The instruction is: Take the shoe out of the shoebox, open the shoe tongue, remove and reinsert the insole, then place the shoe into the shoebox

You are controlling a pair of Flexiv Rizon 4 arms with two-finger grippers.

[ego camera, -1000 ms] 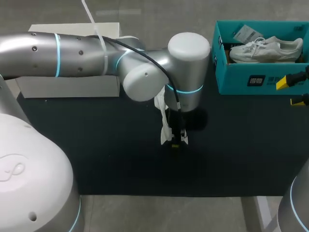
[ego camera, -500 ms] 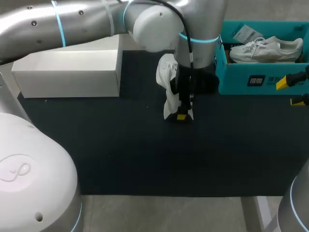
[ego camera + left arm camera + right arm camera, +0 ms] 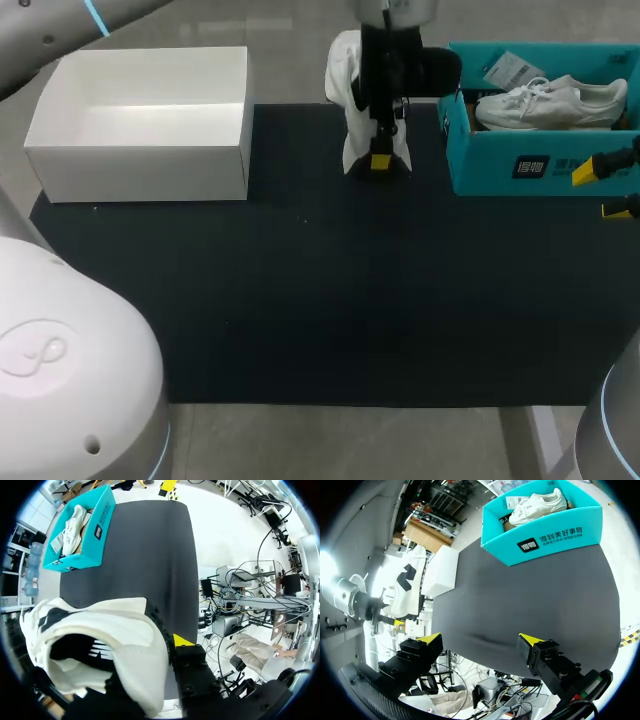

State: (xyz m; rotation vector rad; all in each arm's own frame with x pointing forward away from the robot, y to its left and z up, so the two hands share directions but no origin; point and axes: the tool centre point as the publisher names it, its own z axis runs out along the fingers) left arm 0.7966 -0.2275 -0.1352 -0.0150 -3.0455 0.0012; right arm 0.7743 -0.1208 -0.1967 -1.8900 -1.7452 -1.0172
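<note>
Our left gripper [image 3: 380,160] pinches white shoe [image 3: 343,75], aloft just beside teal shoebox [image 3: 480,165]; second shoe [image 3: 550,103] lies inside. Our right gripper [image 3: 480,642] spread, empty. We judge: placing step. Next: clear box wall, lower beside second shoe, release.

The shoe [image 3: 125,627] is white with black marks, the shoebox [image 3: 482,166] teal.

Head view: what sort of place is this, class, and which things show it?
Likely a robotics test bench: the left gripper holds a white shoe, with a dark work mat and a teal shoebox at its edge.
</note>
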